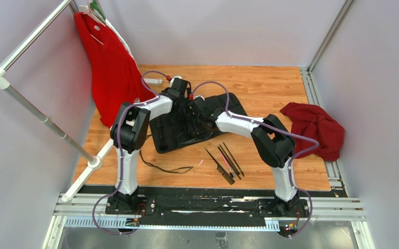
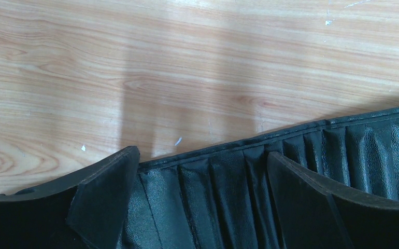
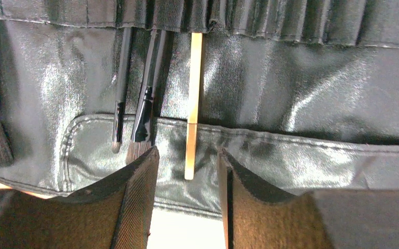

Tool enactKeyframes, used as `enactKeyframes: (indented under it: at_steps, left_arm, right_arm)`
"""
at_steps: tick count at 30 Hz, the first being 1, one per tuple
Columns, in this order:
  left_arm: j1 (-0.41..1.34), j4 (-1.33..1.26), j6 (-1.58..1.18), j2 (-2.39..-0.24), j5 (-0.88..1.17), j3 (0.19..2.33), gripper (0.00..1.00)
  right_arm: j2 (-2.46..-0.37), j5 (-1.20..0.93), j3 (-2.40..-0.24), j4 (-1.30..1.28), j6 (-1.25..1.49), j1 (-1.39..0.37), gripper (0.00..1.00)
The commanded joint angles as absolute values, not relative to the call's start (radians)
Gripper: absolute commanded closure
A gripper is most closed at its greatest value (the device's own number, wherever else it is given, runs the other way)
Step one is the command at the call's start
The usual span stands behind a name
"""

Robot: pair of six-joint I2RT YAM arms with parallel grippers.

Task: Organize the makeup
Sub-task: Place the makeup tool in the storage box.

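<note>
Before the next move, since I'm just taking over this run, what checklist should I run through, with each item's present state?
1. Right tool open and empty: ok.
2. Left tool open, over the slot edge of the case: ok.
3. Pale stick tucked into a slot: ok.
4. Right tool not touching the stick: ok.
5. Every brush slotted: not ok, loose brushes lie on the table.

Wooden table (image 1: 270, 88): black case (image 1: 167, 139), loose brushes (image 1: 227, 163), looped cord (image 1: 169, 170), red cloth (image 1: 314, 129).
</note>
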State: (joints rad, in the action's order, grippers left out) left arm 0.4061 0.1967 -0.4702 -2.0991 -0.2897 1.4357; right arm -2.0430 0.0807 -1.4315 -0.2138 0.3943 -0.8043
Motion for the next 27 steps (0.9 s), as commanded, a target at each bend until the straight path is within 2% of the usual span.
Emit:
enactKeyframes:
  at_steps: [1, 11, 20, 27]
  left_arm:
    - [0.409, 0.296, -0.488, -2.128, -0.225, 1.403, 0.01]
    - [0.409, 0.298, -0.486, -2.132, -0.216, 1.407, 0.01]
    - [0.409, 0.298, -0.480, -2.126, -0.212, 1.405, 0.01]
    - [0.409, 0.294, -0.477, -2.119, -0.221, 1.398, 0.01]
  right_arm:
    - [-1.946, 0.113, -1.404, -0.222, 0.363, -0.793, 0.55]
    - [-1.764, 0.199, -1.294, -0.326, 0.312, -0.793, 0.56]
    - [-1.474, 0.216, -1.039, -0.382, 0.293, -0.799, 0.59]
    - [-1.374, 0.220, -0.904, -0.409, 0.330, -0.816, 0.59]
